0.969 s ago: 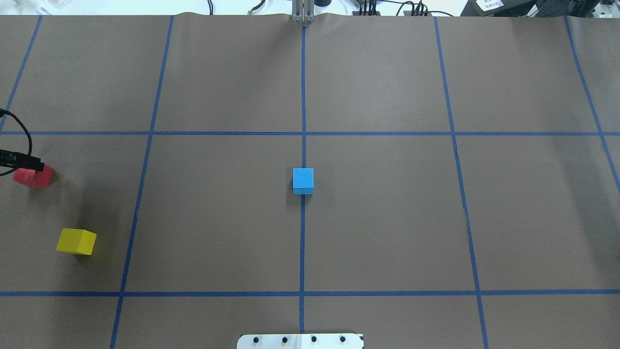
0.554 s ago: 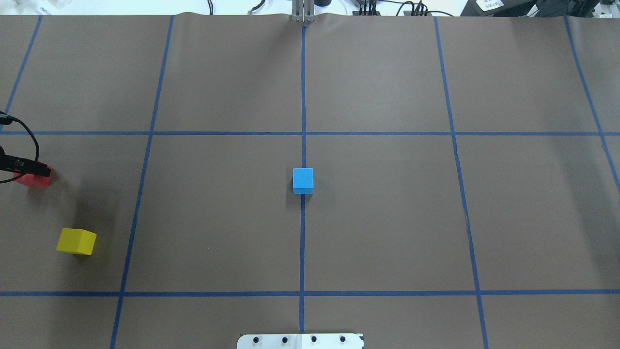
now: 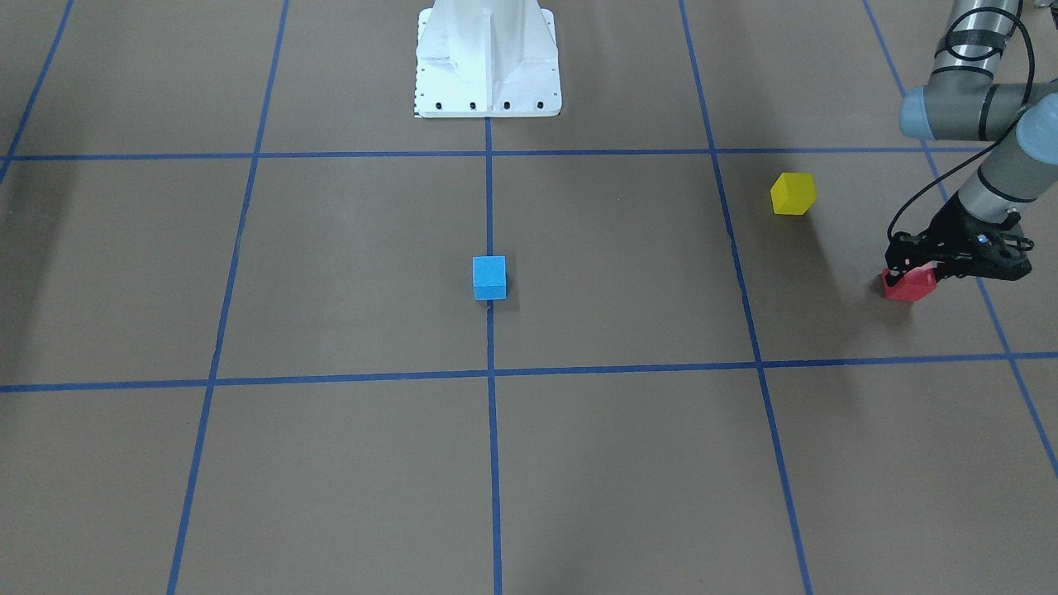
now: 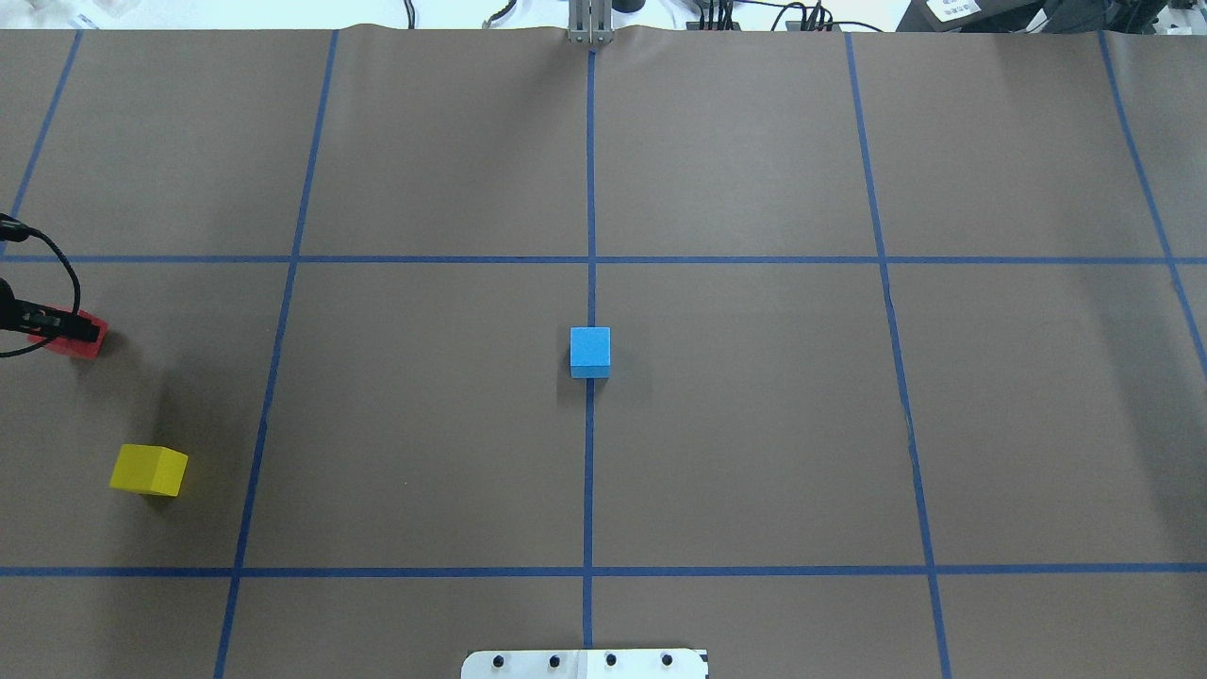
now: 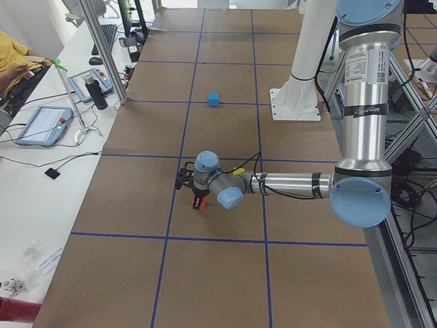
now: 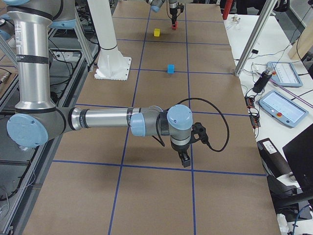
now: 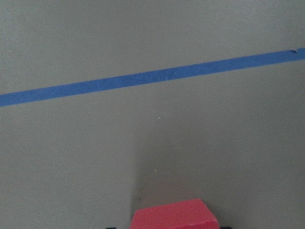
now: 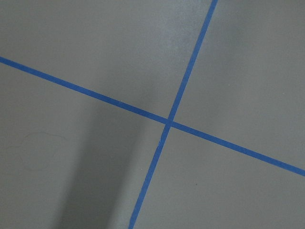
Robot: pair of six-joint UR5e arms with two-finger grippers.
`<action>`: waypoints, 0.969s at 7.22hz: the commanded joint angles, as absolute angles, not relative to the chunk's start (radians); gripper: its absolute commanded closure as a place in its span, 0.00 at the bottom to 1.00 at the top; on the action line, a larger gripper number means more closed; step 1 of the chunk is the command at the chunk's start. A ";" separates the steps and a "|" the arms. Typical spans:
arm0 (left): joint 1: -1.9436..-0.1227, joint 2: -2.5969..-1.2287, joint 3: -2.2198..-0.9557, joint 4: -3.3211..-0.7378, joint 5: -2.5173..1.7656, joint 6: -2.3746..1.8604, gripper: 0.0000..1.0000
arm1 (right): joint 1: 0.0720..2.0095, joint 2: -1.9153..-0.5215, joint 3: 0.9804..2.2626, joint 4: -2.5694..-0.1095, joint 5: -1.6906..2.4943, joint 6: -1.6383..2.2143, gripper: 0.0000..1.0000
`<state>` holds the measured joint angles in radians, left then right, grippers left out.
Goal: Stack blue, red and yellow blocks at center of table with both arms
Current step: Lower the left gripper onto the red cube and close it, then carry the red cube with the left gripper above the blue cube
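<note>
The blue block (image 4: 590,351) sits on the centre tape line, also in the front view (image 3: 489,278). The yellow block (image 4: 149,470) lies at the near left. The red block (image 4: 83,343) rests on the table at the far left edge. My left gripper (image 4: 71,330) is low over the red block (image 3: 911,289), its fingers on either side of it, though I cannot tell whether they are open or closed on it; the left wrist view shows the red block (image 7: 174,215) at its bottom edge. My right gripper (image 6: 185,159) shows only in the exterior right view, well above bare table; I cannot tell whether it is open or shut.
The brown table is marked with a grid of blue tape lines (image 4: 590,189). The white robot base (image 4: 585,663) stands at the near edge. Control pendants and cables (image 6: 281,105) lie on the white side bench beyond the table.
My left gripper has come lower over the red block and now covers more of it. The blue and yellow blocks have not moved.
</note>
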<state>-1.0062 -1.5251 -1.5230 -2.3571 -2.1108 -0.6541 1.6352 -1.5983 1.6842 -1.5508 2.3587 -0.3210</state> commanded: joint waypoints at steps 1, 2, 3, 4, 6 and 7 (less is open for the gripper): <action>-1.008 -1.581 -1.654 -2.160 -2.128 -0.655 1.00 | 1.637 -1.611 1.675 -1.551 2.358 -0.318 0.01; -1.008 -1.653 -1.736 -1.997 -2.128 -0.664 1.00 | 1.637 -1.617 1.661 -1.552 2.353 -0.307 0.01; -1.005 -1.746 -1.796 -1.832 -2.126 -0.673 1.00 | 1.637 -1.647 1.655 -1.551 2.308 -0.311 0.00; -0.970 -1.853 -1.831 -1.689 -2.123 -0.717 1.00 | 1.637 -1.669 1.655 -1.551 2.230 -0.311 0.00; -0.777 -2.106 -1.813 -1.504 -2.030 -0.962 1.00 | 1.637 -1.674 1.655 -1.551 2.227 -0.301 0.00; -0.720 -2.225 -1.757 -1.470 -2.007 -1.071 1.00 | 1.637 -1.671 1.655 -1.552 2.227 -0.299 0.00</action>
